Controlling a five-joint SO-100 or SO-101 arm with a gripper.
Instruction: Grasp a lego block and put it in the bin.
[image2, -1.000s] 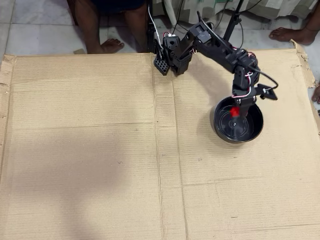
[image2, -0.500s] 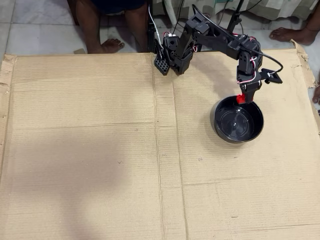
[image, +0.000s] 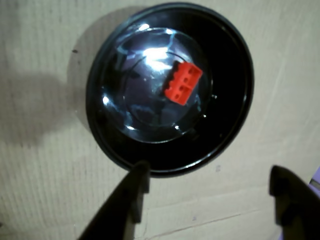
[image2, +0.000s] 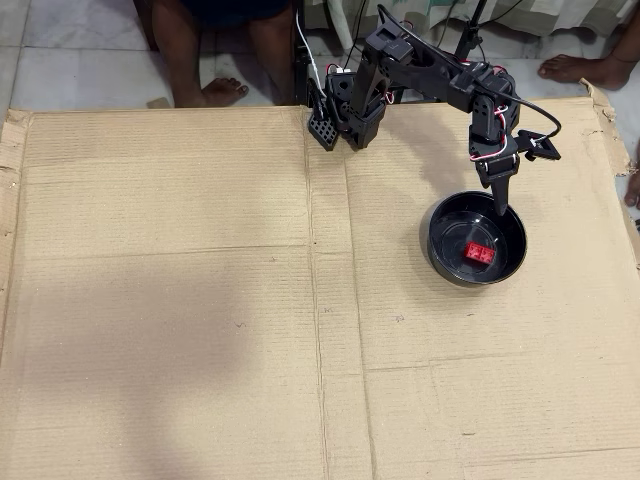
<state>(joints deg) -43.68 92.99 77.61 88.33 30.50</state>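
In the wrist view we see the gripper (image: 212, 192) spread wide, its two fingers well apart and empty, touching nothing. Beyond them the bin (image: 102, 137) rests on the cardboard sheet (image: 45, 180), with the lego block (image: 183, 82) lying inside on its floor. In the overhead view the arm (image2: 430, 75) reaches sideways, wrist bent down above the bin's far rim.

Lego block (image: 183, 82) lying inside bin (image: 240, 60) on cardboard (image: 45, 180); tool (image: 210, 192) fingers spread wide, empty, above bin.
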